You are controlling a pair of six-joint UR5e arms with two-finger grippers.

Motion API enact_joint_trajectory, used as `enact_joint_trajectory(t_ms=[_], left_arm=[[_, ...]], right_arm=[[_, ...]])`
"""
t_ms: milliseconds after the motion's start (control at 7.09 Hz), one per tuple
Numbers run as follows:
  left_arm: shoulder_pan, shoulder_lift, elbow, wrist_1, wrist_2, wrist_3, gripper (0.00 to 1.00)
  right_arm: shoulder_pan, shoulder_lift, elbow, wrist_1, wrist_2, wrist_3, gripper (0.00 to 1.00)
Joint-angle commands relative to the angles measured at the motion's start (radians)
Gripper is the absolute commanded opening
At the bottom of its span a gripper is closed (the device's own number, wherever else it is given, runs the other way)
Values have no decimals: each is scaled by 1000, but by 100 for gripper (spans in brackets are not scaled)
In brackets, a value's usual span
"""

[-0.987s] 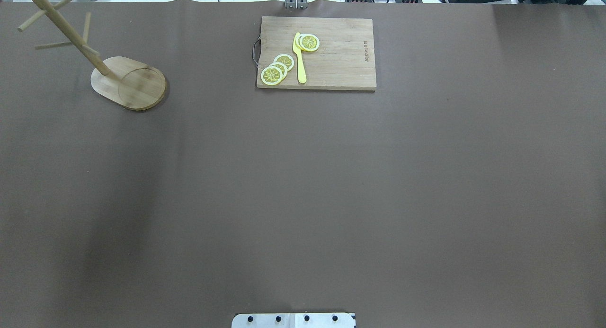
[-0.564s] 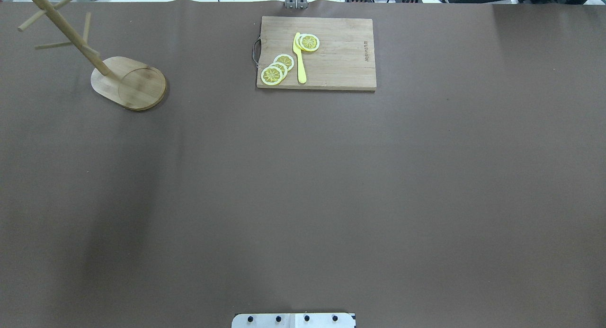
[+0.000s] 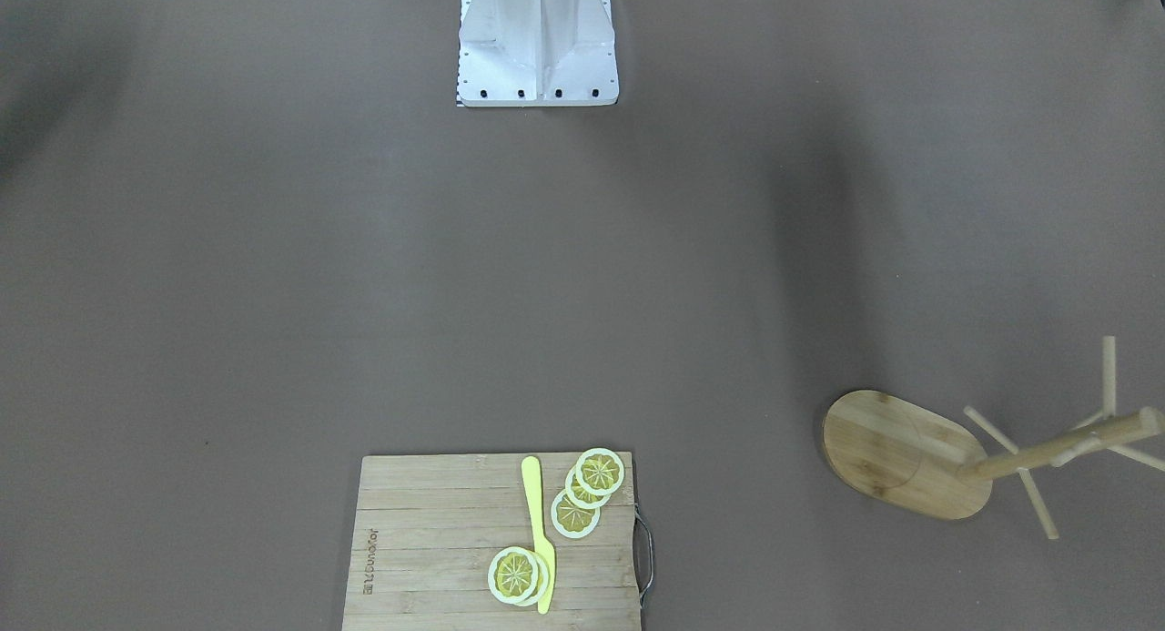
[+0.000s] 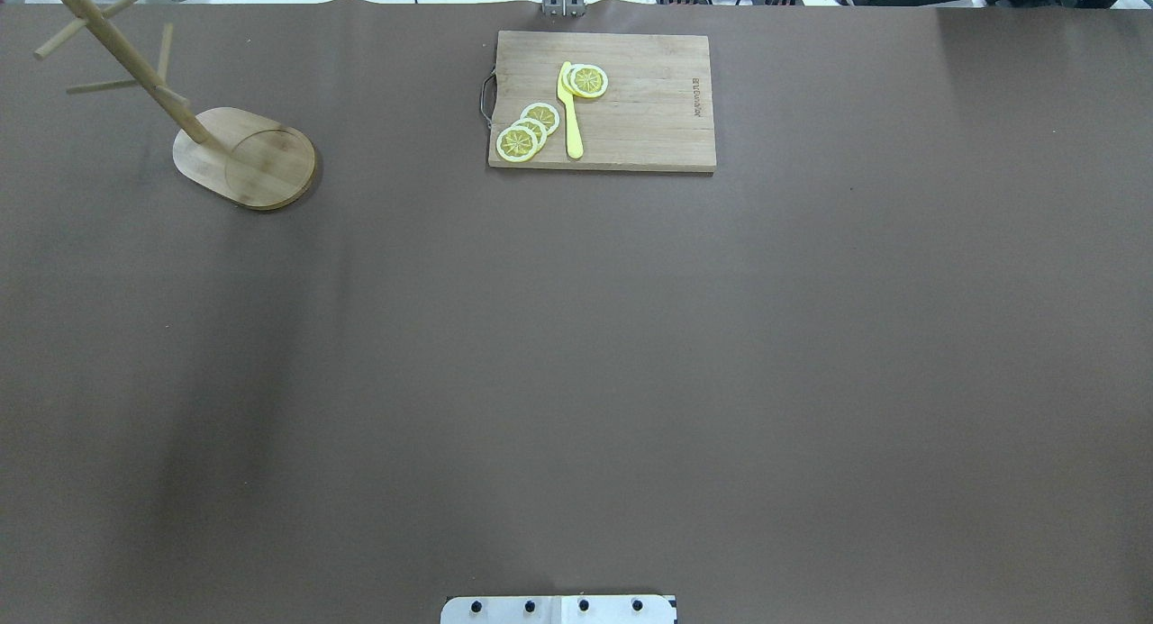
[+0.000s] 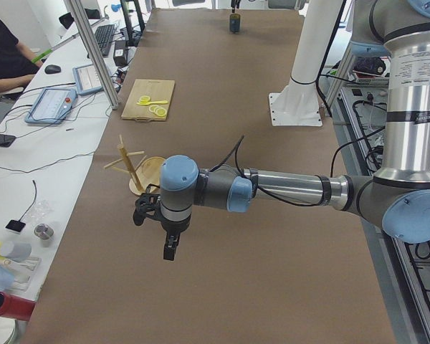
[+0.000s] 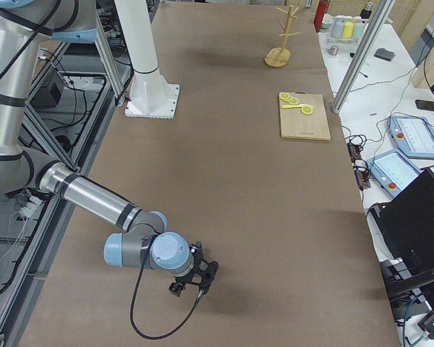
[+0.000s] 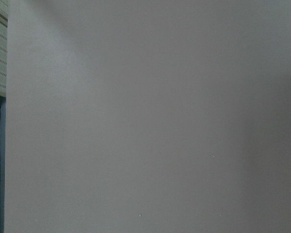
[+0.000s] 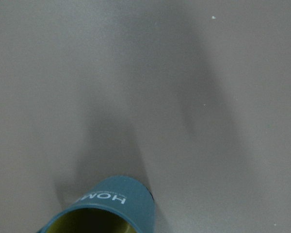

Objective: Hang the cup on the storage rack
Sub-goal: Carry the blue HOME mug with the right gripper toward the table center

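Bamboo mug tree [image 4: 252, 160] has not moved, pegs bare; slate-blue mug [image 8: 111, 204] stands by right hand [image 6: 195, 278], whose grip I cannot tell.

Slate-blue cup [image 8: 115, 203], yellow inside, white lettering; pale bamboo storage rack [image 4: 261, 160]; brown table [image 4: 576, 354].

— Entry one?
— One bench [image 4: 576, 354] under a brown cover. At its far edge lies a rectangular slatted wooden cutting board [image 4: 653, 111], with a metal handle [image 4: 486, 99] on one short end.
— Contents of the board?
— One yellow knife [image 4: 571, 124], lying flat. Five lemon slices [image 4: 520, 141]: three overlap beside the knife toward the handle end, and two overlap, touching the knife's far end.
— Off the bench?
— On the side table: two pendant tablets [image 5: 51, 105], one keyboard [image 5: 104, 39], one mouse [image 5: 52, 69] and one red cylinder [image 5: 7, 306].
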Motion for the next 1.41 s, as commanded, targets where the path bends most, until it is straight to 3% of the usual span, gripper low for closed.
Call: enact_joint_trajectory(t_ms=[0, 282, 423, 705, 987, 1269], left_arm=[[0, -5, 17, 0, 0, 1, 98], [0, -6, 20, 0, 0, 0, 98], [0, -6, 19, 0, 0, -2, 98], [0, -8, 19, 0, 0, -3, 98], [0, -9, 17, 0, -3, -5, 98], [0, -14, 23, 0, -25, -6, 98]], right_arm=[[-21, 0, -3, 3, 10, 2, 100], [-34, 0, -21, 3, 33, -3, 96], [-38, 0, -32, 4, 36, -2, 70], [-41, -1, -35, 10, 49, -5, 0], [-43, 5, -23, 10, 50, -11, 0], [-37, 77, 24, 12, 79, -14, 0]])
